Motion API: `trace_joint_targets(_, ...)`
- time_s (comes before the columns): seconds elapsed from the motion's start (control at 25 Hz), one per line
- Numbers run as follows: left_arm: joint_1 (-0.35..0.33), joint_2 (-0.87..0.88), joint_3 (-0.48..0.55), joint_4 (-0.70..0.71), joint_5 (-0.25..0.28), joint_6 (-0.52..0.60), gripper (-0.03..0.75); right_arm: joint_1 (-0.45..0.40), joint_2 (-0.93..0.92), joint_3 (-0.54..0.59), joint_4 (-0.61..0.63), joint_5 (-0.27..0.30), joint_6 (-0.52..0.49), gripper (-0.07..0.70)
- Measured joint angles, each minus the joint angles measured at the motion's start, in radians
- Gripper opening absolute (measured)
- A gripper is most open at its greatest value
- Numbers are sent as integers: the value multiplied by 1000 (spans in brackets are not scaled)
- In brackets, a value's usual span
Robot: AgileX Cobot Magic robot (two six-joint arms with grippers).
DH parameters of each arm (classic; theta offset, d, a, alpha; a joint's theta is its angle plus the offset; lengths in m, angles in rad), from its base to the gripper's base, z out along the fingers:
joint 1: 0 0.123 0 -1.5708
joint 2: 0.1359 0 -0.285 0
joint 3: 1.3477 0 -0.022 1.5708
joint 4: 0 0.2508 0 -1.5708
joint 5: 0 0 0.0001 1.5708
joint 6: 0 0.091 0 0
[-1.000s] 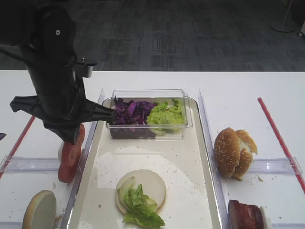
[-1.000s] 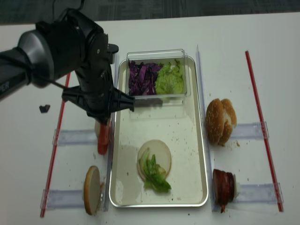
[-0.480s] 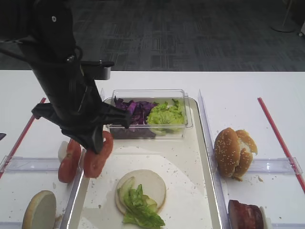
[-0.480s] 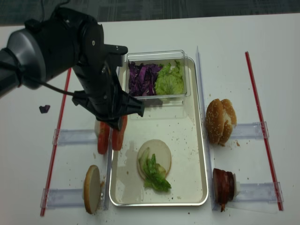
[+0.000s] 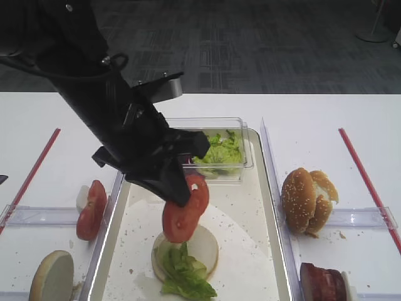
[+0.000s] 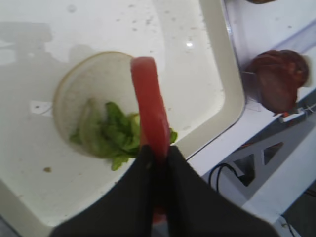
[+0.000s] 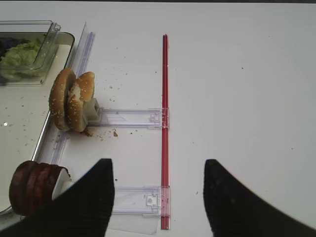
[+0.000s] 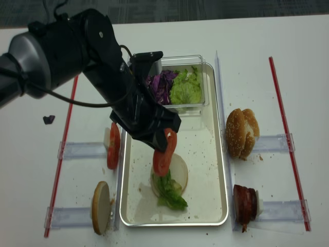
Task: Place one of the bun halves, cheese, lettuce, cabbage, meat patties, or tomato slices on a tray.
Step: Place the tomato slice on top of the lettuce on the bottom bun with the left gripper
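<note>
The left claw (image 8: 163, 149) pinches a tomato slice (image 8: 163, 153) edge-up; just below it lie lettuce (image 8: 169, 193) and a bun half (image 8: 180, 167) on the tray (image 8: 208, 154).

The right claw (image 7: 158, 197) is open, holding nothing.

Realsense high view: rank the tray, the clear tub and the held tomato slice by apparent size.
1. tray
2. clear tub
3. tomato slice in the left gripper, though it is raised nearer the camera and seen partly edge-on.
</note>
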Motion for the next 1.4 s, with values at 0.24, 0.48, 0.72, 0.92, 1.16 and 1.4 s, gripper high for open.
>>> trace_joint_targets(0.24,0,0,0,-159,17,122,13,0,0,0,0,0,0,432)
trace_joint_targets(0.48,0,0,0,-170,28,143,13,0,0,0,0,0,0,428)
trace_joint_targets(0.72,0,18,0,-172,33,144,13,0,0,0,0,0,0,428)
trace_joint_targets(0.92,0,47,0,-172,33,149,13,0,0,0,0,0,0,428)
trace_joint_targets(1.16,0,101,0,-172,33,170,13,0,0,0,0,0,0,428)
trace_joint_targets(1.4,0,144,0,-172,33,182,13,0,0,0,0,0,0,427)
